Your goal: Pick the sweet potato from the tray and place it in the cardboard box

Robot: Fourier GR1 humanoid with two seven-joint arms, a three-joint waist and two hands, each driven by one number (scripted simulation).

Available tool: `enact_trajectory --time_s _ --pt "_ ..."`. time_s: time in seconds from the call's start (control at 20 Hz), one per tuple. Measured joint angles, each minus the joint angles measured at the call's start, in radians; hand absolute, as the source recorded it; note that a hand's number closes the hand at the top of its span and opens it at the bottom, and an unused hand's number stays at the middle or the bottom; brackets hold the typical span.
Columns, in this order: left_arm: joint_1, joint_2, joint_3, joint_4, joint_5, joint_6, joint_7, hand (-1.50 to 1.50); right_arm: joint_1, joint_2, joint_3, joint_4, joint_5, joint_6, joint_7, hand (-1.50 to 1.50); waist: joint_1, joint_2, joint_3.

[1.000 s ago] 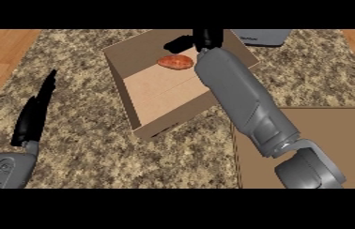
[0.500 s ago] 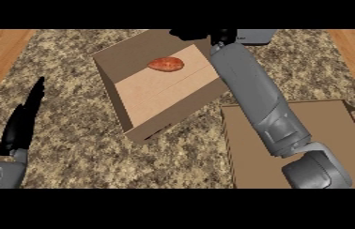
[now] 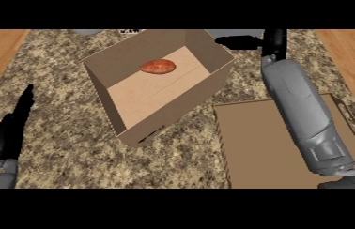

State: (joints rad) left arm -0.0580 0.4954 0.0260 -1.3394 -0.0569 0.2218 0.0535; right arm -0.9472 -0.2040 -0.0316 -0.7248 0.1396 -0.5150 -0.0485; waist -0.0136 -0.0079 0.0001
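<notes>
Right hand: black, at the counter's far edge, just beyond the cardboard box's far right corner; holds nothing visible; whether fingers are spread or curled cannot be told.
Left hand: at the counter's left edge, fingers straight and together, resting.
Sweet potato: lies on the floor of the cardboard box, near its far wall, apart from both hands.
Direction from right hand: to the left and slightly nearer, with the box's right wall between.
Long axis: roughly left to right across the box floor.
Nearer arm: right; left well apart.
Tray: brown, at the near right, below the right forearm.
Judgement: placing looks done; next move likely only clearing the right arm away from the box wall.
</notes>
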Motion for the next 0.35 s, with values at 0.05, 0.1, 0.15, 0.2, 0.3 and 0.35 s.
enact_trajectory --time_s 0.05,0.1,0.15,0.2,0.3,0.35 --pt "-0.001 0.003 0.004 -0.003 -0.005 0.000 0.005 0.00 0.036 -0.014 0.007 -0.047 0.002 0.010 0.016 -1.50 -0.002 0.000 0.000" --pt "0.003 -0.001 0.004 -0.010 -0.007 0.000 0.011 0.00 0.068 -0.036 0.013 -0.093 0.001 0.030 0.035 -1.50 -0.004 -0.001 0.000" --pt "0.006 -0.009 0.002 -0.006 -0.015 0.008 0.006 0.00 0.097 -0.064 0.009 -0.128 -0.006 0.056 0.044 -1.50 -0.005 -0.001 0.000" --pt "0.013 -0.012 0.002 -0.009 -0.018 0.005 0.003 0.00 0.127 -0.088 0.008 -0.171 -0.012 0.081 0.059 -1.50 -0.005 0.000 0.000" --pt "0.009 -0.007 0.016 -0.004 -0.011 -0.010 -0.002 0.00 0.192 -0.135 0.007 -0.254 -0.029 0.141 0.081 -1.50 -0.006 0.000 0.000" --pt "0.003 -0.011 0.018 0.004 -0.013 -0.011 -0.005 0.00 0.227 -0.150 0.010 -0.291 -0.030 0.161 0.085 -1.50 -0.005 0.000 0.000"
